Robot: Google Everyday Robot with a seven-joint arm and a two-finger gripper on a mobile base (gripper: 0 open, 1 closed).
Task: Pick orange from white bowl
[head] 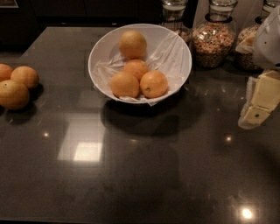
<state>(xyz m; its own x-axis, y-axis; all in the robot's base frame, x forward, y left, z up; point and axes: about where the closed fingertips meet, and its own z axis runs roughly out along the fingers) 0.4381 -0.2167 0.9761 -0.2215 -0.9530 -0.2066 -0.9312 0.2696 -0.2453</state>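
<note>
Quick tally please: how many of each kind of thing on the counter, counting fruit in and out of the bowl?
Fruits in the white bowl: 4, the pale orange plus three deeper-orange fruits
Loose fruits on the counter, left: 3
White bowl: 1
Glass jars, back right: 3
Total: 11

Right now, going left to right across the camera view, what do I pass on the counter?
Three loose oranges at the left edge → white bowl holding the pale orange → grain jar → pincer over the counter at the right edge.
</note>
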